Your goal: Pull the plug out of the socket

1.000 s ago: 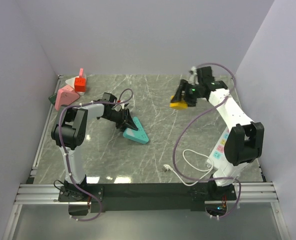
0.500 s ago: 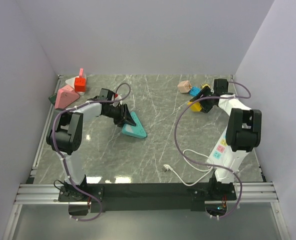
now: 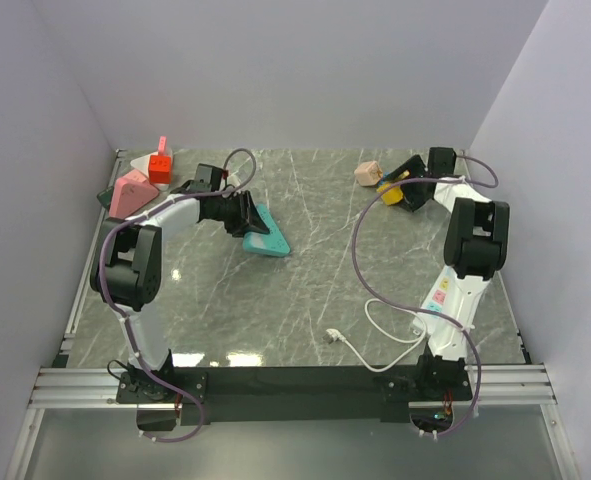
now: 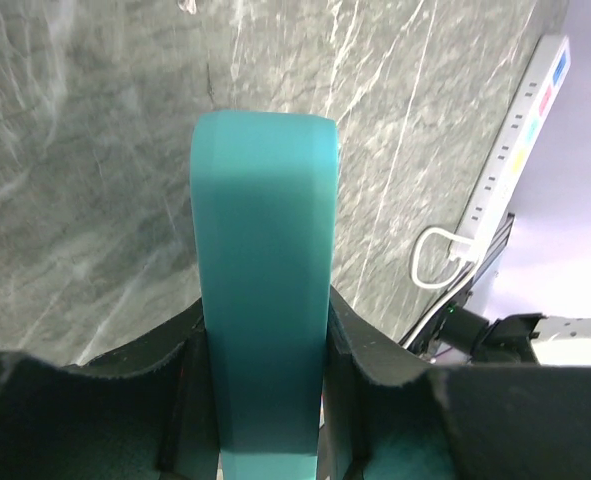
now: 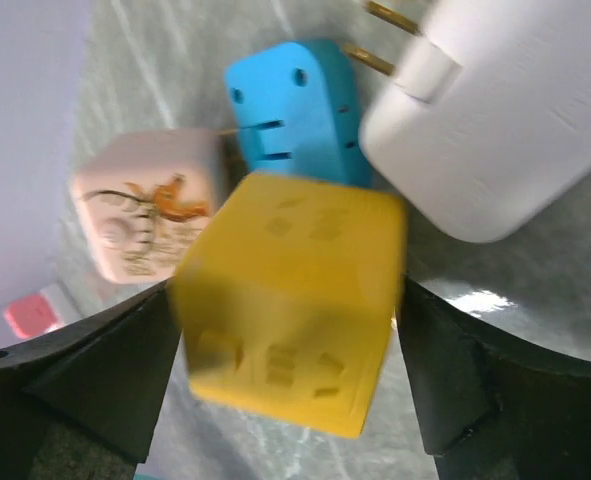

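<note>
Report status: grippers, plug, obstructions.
Left gripper shut on teal socket block. Right gripper around yellow plug cube, grip unclear in blur. Yellow plug cube off the teal socket block, crowded by blue adapter, white plug, pink cube.

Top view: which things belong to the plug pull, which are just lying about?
Job: teal socket in left claw; yellow cube at right claw.
Lying about: pink cube, blue adapter, white plug, red block, pink wedge, power strip, white cable.
</note>
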`<state>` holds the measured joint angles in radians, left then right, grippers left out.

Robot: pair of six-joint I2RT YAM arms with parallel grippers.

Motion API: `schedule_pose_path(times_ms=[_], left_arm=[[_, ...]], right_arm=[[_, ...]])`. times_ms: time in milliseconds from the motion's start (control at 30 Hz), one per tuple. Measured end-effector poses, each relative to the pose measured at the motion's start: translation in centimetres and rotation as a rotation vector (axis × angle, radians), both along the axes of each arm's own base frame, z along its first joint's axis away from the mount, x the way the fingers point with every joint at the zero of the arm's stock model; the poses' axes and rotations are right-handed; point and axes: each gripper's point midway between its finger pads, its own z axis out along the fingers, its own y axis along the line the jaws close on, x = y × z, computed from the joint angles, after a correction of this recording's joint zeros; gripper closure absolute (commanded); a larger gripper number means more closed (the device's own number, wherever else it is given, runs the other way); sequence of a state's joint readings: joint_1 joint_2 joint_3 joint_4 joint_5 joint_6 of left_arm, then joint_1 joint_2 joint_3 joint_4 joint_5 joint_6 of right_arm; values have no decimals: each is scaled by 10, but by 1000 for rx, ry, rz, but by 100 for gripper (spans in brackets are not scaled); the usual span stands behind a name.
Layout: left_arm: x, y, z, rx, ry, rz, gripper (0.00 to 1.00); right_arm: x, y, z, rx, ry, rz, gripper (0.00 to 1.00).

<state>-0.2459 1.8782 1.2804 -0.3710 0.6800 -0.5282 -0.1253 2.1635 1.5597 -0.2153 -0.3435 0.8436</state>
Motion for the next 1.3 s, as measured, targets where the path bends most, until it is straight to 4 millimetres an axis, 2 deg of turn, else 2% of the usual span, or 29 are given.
schedule_pose_path(times_ms=[133, 267, 367, 500, 600, 667, 800, 933, 1133, 1300], left_arm=[[5, -1, 3, -5, -7, 14, 99], [7, -1, 5, -9, -19, 16, 99], [8, -2, 6, -12, -16, 20, 99], [9, -8, 7, -25, -24, 21, 99], [3, -23, 6, -35, -20, -1, 99], [-3, -42, 3, -47, -16, -33, 99], [-26, -90, -8, -73, 10, -114, 99], [-44, -138, -17, -121, 41, -164, 99], [-52, -212, -24, -239, 74, -210, 99], [-58, -277, -28, -322, 94, -276, 96]], right_arm=[[7, -1, 11, 11, -26, 1, 6], [-3, -7, 18, 10, -4, -12, 5], [-25, -16, 33, -16, 31, -31, 4], [-66, -25, 78, -90, 33, -54, 3], [-93, -29, 112, -125, -5, -61, 3], [-110, -32, 126, -138, -29, -67, 2], [-139, -35, 141, -156, -38, -68, 2], [-160, -31, 158, -170, -70, -57, 2], [-193, -22, 179, -179, -136, -48, 2], [-212, -17, 184, -188, -159, -38, 2]])
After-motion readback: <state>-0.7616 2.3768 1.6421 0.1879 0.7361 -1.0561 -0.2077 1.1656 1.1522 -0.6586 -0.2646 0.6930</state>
